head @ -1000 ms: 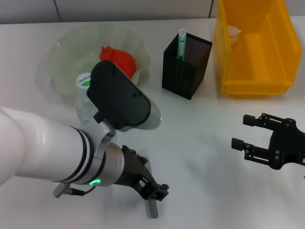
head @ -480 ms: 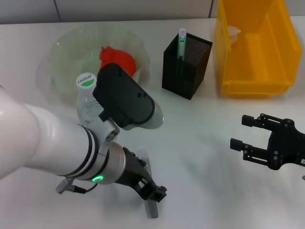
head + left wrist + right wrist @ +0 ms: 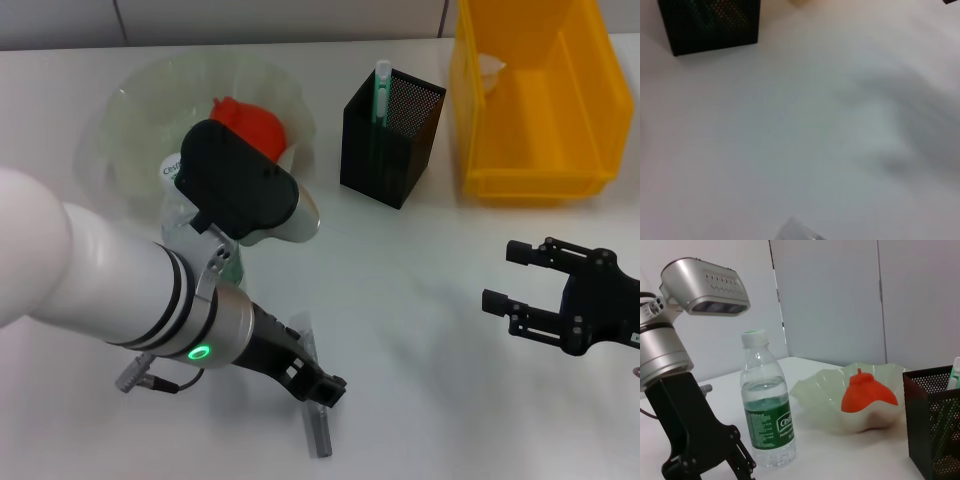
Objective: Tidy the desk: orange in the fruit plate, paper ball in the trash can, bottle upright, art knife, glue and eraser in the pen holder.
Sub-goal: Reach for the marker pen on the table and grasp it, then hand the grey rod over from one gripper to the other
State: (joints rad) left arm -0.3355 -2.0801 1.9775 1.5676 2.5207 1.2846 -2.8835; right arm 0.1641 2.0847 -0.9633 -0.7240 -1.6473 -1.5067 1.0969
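My left gripper (image 3: pixel 318 385) is open low over the front of the table, straddling a grey art knife (image 3: pixel 318 432) that lies flat; the knife's tip shows in the left wrist view (image 3: pixel 800 232). The bottle (image 3: pixel 765 405) stands upright next to the fruit plate (image 3: pixel 810 390), mostly hidden by my left arm in the head view (image 3: pixel 185 225). The orange (image 3: pixel 250 125) sits in the fruit plate (image 3: pixel 130 120). A green-and-white stick (image 3: pixel 380 90) stands in the pen holder (image 3: pixel 385 150). My right gripper (image 3: pixel 503 275) is open and empty at the right. The eraser is out of view.
The yellow trash can (image 3: pixel 530 180) stands at the back right with a white paper ball (image 3: pixel 490 68) inside. The pen holder also shows in the left wrist view (image 3: pixel 710 22) and the right wrist view (image 3: pixel 935 425). White table lies between my two grippers.
My left arm has shifted a little up and to the left, uncovering more of the knife, which has stayed in place. The right arm has not moved.
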